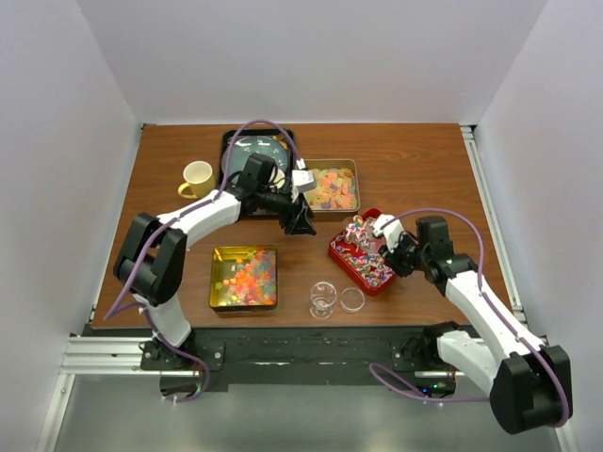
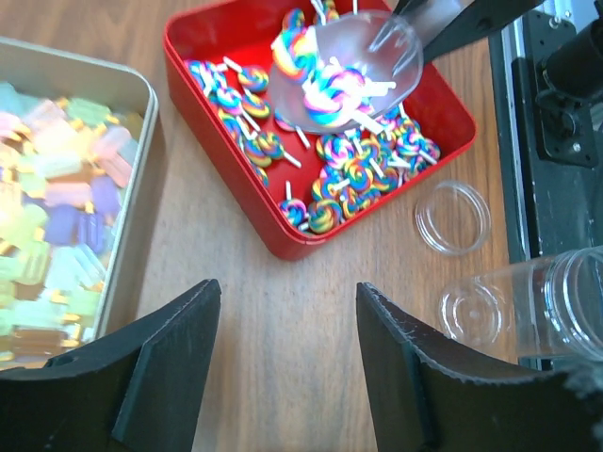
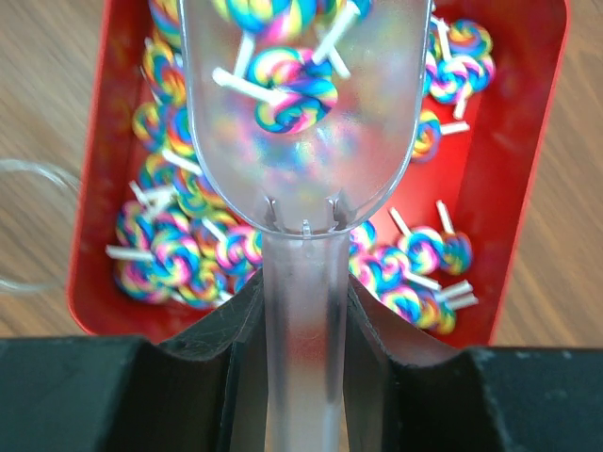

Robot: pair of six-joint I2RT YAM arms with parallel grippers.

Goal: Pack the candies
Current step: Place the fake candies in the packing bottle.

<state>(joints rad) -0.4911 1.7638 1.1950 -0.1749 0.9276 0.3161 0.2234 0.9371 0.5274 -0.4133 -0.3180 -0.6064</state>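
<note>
Candies (image 3: 287, 94), rainbow swirls on sticks, load the scoop (image 3: 292, 179) gripped by right end effector (image 3: 303, 311); left end effector (image 2: 287, 297) gapes.

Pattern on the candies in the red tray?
Rainbow swirl lollipops with white sticks; the right wrist view shows them best.

Yellow mug (image 1: 197, 178) beside black tray (image 1: 232, 138) holding a grey-blue plate (image 1: 252, 146), wooden table (image 1: 415, 169).

On the wooden counter (image 1: 424, 169), the right end effector (image 1: 391, 247) holds a clear scoop (image 1: 382, 226) over a red tin (image 1: 334, 250) of striped candies (image 1: 363, 262). The left end effector (image 1: 300, 223) hovers between a silver tin (image 1: 356, 179) of pastel candies (image 1: 334, 188) and a gold tin (image 1: 213, 278) of bright cubes (image 1: 247, 281).
</note>
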